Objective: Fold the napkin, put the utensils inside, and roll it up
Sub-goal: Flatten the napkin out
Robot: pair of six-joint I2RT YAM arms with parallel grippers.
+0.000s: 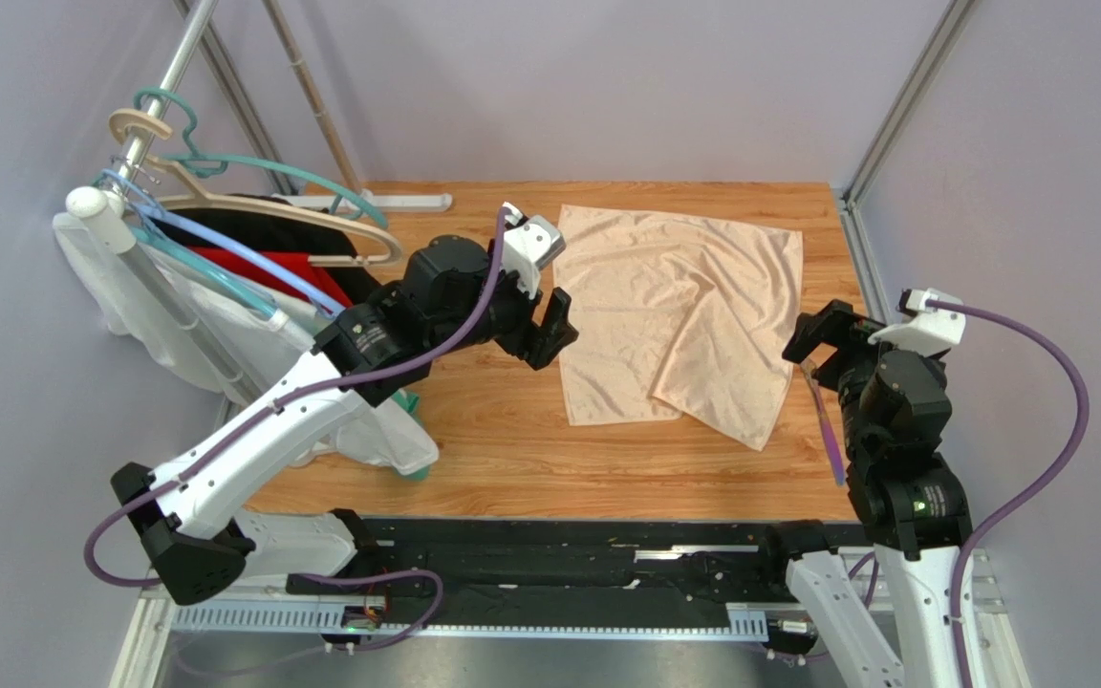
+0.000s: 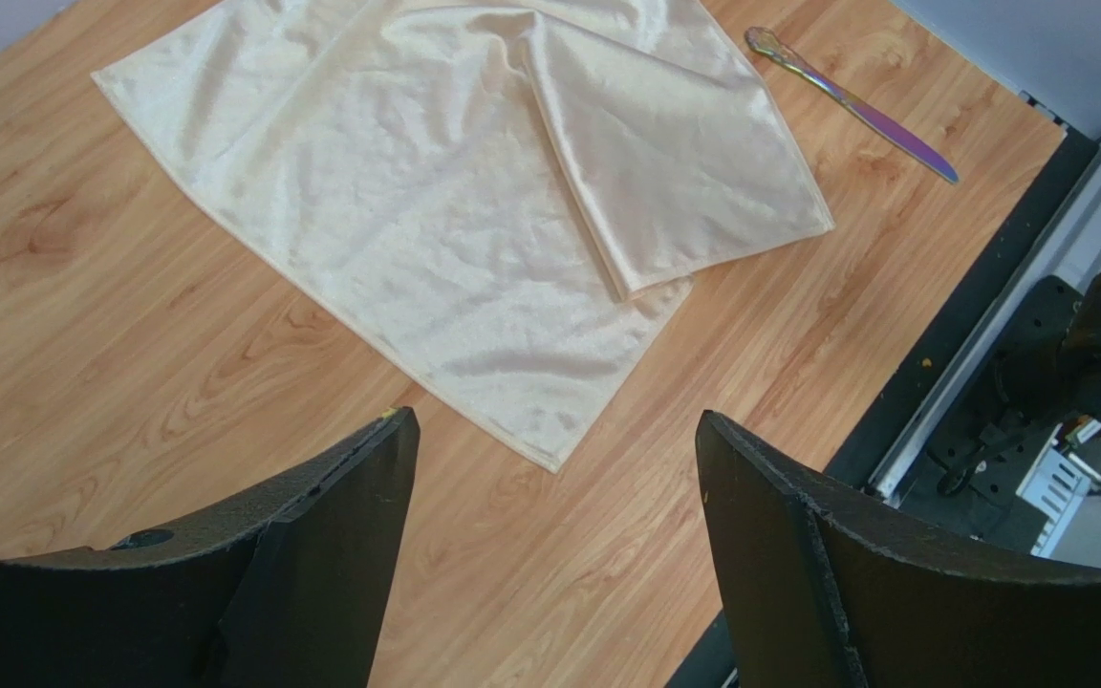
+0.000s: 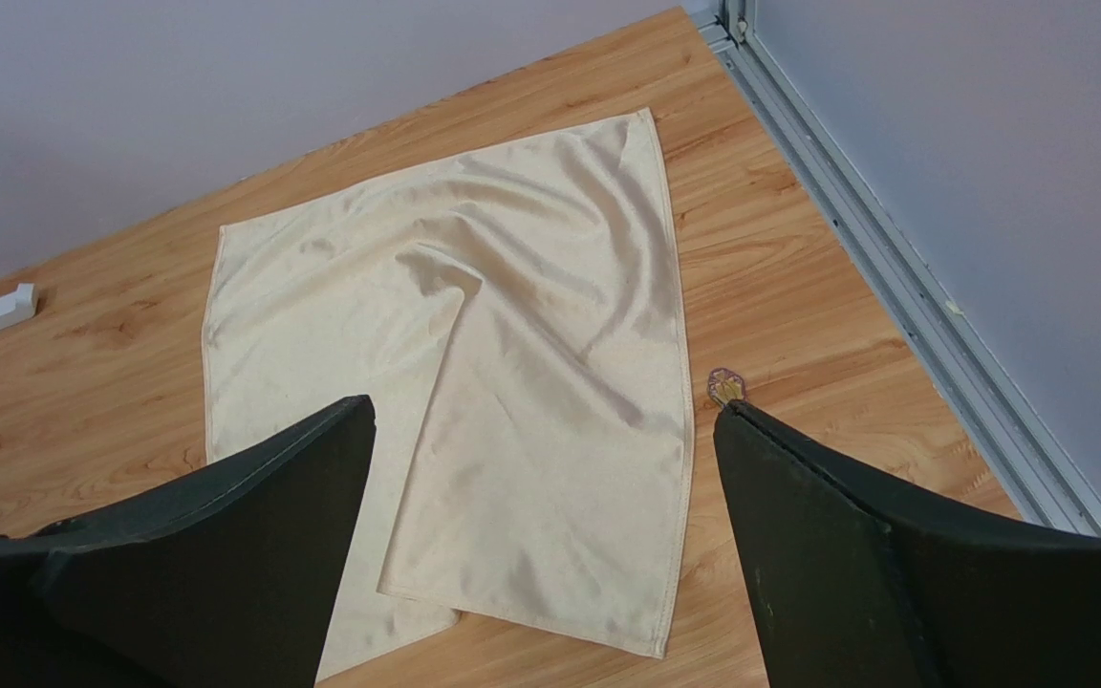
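The left gripper [image 1: 556, 283] hangs wide and empty beside the napkin's left edge. The napkin [image 1: 671, 308], partly folded, lies near the far right corner of the bench [image 1: 499, 437]. A purple utensil [image 1: 828, 430] lies along the right edge, beside the right gripper [image 1: 818, 344], which is also wide and empty.

Napkin [image 1: 657, 287], centre, plain pale peach-beige, faint sheen; table [image 1: 499, 445] orange-brown woodgrain; utensil [image 2: 851, 103], lower right, iridescent purple-gold; cables [image 1: 1052, 445] purple; walls [image 1: 585, 86] pale lilac-grey; upper left, hangers [image 1: 169, 132] teal and tan, garments [image 1: 276, 268] red, white, black.
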